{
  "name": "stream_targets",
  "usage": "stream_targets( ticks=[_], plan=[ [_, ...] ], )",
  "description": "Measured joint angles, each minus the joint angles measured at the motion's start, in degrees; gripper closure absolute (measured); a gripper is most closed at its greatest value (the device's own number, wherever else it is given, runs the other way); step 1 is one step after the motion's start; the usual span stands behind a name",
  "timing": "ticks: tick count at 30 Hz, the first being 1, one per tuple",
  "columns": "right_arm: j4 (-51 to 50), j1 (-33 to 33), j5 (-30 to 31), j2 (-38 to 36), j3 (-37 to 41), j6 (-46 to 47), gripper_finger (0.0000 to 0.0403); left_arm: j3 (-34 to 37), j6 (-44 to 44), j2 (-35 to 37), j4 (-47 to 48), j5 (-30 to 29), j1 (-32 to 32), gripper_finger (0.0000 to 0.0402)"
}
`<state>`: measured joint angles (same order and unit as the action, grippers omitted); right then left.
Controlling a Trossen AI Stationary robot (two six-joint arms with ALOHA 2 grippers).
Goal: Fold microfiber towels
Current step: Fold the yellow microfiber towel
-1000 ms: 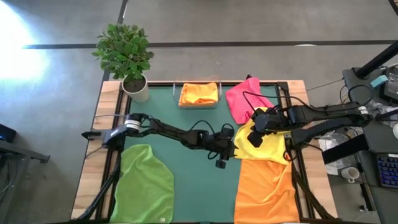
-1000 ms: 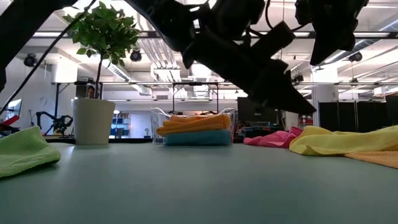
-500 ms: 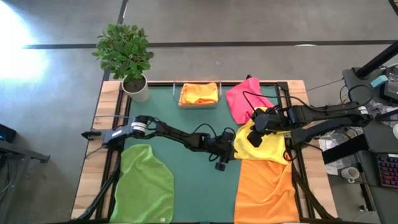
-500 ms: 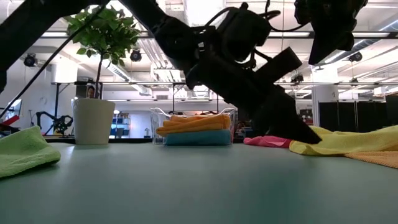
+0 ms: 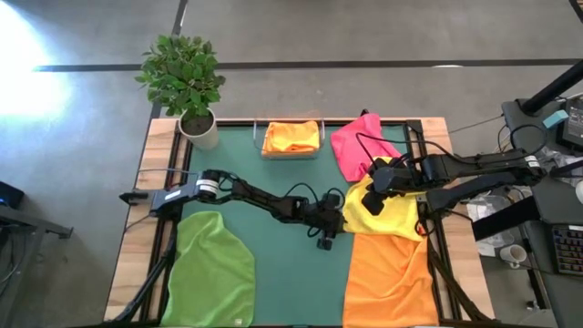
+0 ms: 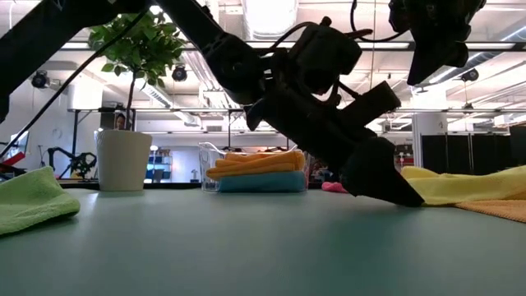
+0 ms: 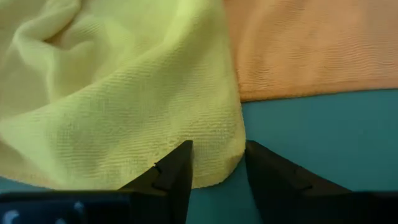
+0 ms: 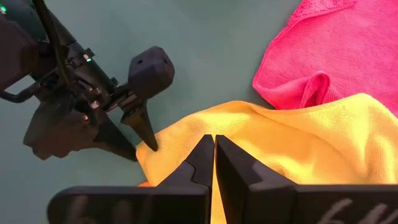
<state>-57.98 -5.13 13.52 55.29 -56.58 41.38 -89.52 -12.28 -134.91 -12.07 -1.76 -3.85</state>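
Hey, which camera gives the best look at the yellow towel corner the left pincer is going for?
The left wrist view: the yellow towel corner sits right between the open left pincer tips, beside the orange towel. The high view shows the whole towel, arms covering part. The right wrist view shows that corner farther off. The low view shows only a yellow strip.

grey concrete floor, bright ceiling lights, potted plant

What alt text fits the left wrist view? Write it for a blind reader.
The left gripper has its open fingers straddling the corner edge of the yellow towel on the green table. An orange towel lies beside the yellow one.
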Motion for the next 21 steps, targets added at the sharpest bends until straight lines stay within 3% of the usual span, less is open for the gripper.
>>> stream_targets(
  ticks=[10,16,21],
  plan=[
    [0.0,0.0,-0.02,0.0,0.02,0.08,0.0394,-0.35,0.07,0.0,1.69,-1.36,0.83,0.0394],
    [-0.09,0.0,-0.22,0.0,0.02,0.02,0.0394,0.19,1.8,2.3,4.6,-1.12,0.97,0.0399],
    [-0.32,0.0,-0.54,-0.02,0.02,-0.01,0.0394,0.33,-0.1,7.88,17.82,-3.51,1.41,0.0401]
  ],
)
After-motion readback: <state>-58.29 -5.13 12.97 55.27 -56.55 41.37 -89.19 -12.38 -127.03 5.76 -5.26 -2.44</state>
